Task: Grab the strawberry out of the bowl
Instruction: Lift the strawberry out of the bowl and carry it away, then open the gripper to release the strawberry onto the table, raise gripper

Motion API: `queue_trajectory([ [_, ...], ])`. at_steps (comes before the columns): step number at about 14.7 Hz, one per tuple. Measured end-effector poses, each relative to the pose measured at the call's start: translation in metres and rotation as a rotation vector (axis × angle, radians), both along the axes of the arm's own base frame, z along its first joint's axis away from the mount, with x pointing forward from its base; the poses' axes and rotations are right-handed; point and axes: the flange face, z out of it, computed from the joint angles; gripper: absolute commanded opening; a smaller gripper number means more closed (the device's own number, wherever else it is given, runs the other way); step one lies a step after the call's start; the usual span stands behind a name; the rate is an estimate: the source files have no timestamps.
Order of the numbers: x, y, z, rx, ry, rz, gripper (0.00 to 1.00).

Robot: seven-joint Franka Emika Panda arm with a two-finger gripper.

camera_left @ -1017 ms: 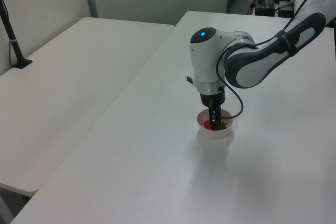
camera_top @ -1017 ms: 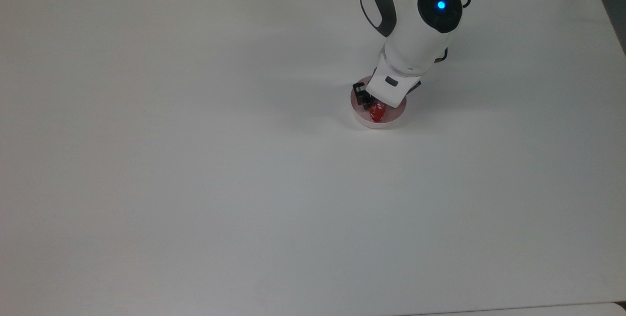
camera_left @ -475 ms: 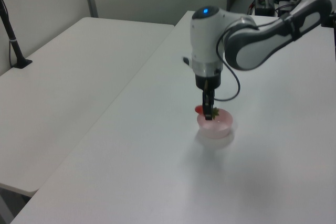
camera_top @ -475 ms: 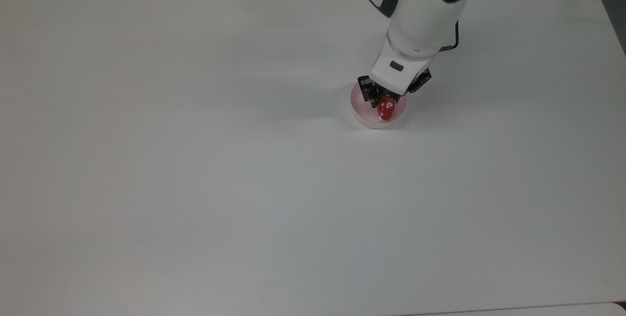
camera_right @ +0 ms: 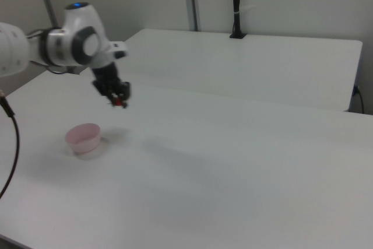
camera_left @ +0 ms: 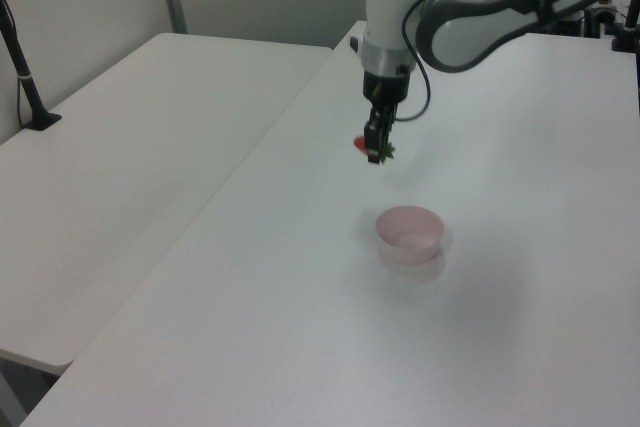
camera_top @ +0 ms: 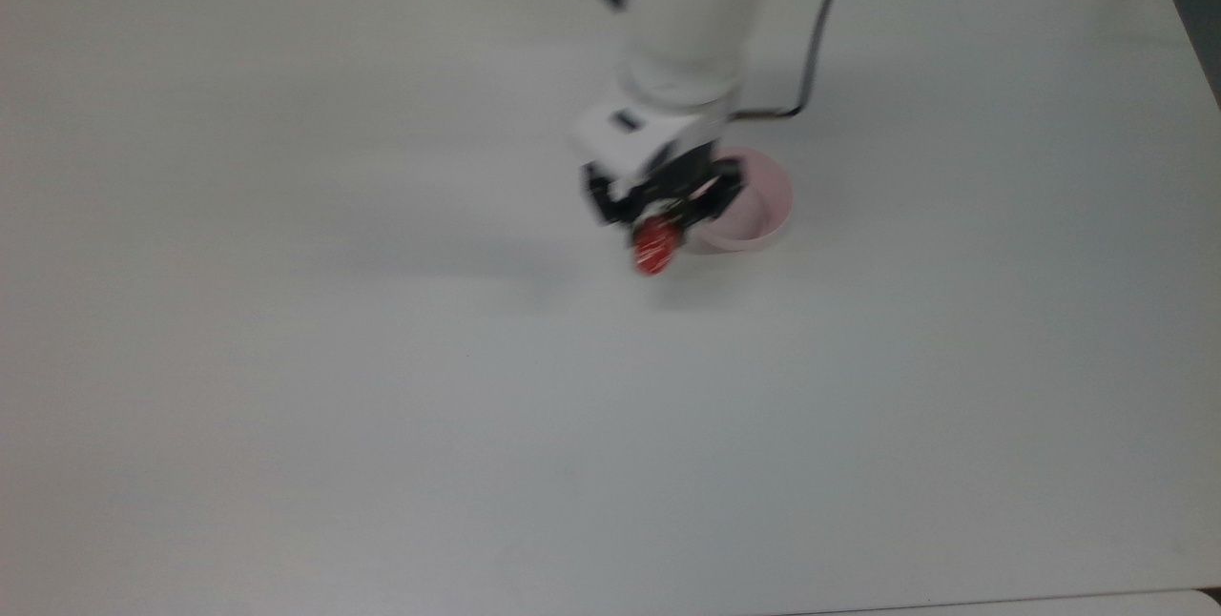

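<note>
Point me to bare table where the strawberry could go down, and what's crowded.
Bare table everywhere except the pink bowl: the top view's whole left half, the near strip, and right of the bowl. Crowded only at the bowl, where the pincer holds the strawberry aloft.

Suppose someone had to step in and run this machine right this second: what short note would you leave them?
Pincer: shut on the strawberry, held in the air well above the table.
Strawberry: out of the bowl; in the top view it hangs by the bowl's left rim.
Bowl: on the table, upright, nothing inside it in the left view.
Done: the strawberry is gripped and lifted clear of the bowl.
Left: the pick-up looks complete; just keep the grip steady so that the berry does not slip.
</note>
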Motion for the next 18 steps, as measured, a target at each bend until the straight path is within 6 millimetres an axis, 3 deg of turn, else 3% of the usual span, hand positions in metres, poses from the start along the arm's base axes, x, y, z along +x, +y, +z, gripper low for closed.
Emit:
queue_trajectory([
  [2,0.019,-0.049,-0.023,-0.010,-0.024,-0.045,0.47],
  [4,0.028,-0.081,-0.050,-0.040,-0.012,-0.049,0.49],
  [7,0.030,-0.091,-0.080,-0.069,0.027,-0.025,0.72],
  [8,0.030,-0.089,-0.086,-0.071,0.036,-0.020,0.96],
  [10,0.029,-0.084,-0.087,-0.070,0.036,-0.012,1.00],
  [12,0.030,-0.081,-0.075,-0.067,0.021,-0.008,1.00],
  [14,0.022,-0.079,-0.041,-0.070,0.031,-0.010,1.00],
  [16,0.001,-0.077,0.018,-0.077,0.069,-0.015,1.00],
  [18,-0.037,-0.081,0.088,-0.083,0.121,-0.037,1.00],
])
